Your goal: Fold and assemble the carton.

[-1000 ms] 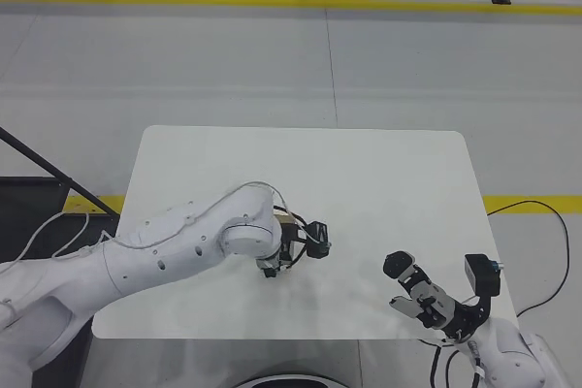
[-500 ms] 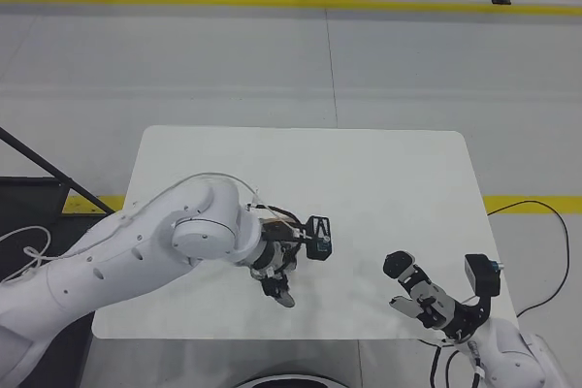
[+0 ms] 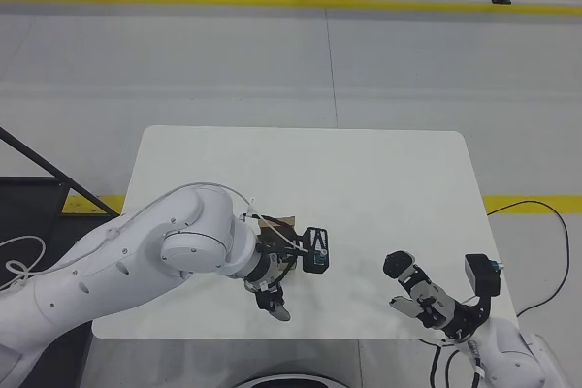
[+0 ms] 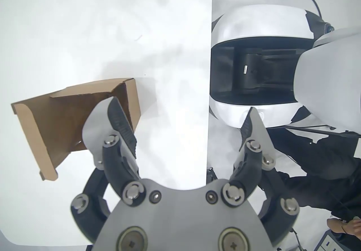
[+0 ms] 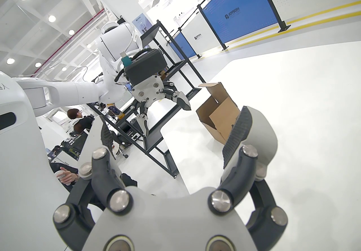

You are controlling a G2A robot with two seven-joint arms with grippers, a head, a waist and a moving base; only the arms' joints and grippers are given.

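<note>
The open carton [image 4: 56,119] is standing upright on the tabletop [image 3: 388,175], just left of the top view's centre, with the left tool [image 4: 182,108] hanging wide and empty just below it and the right tool [image 3: 407,283] gaping wide and empty at lower right.

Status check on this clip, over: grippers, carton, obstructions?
Left gripper open, empty, beside carton. Right gripper open, empty, at table corner. Carton part-folded, flaps open. No obstruction seen.

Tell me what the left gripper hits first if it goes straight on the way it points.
Probably the bare table, beside the carton and close to the table's edge. The open left gripper points down there; one finger might clip the carton wall, depth being unclear.
</note>
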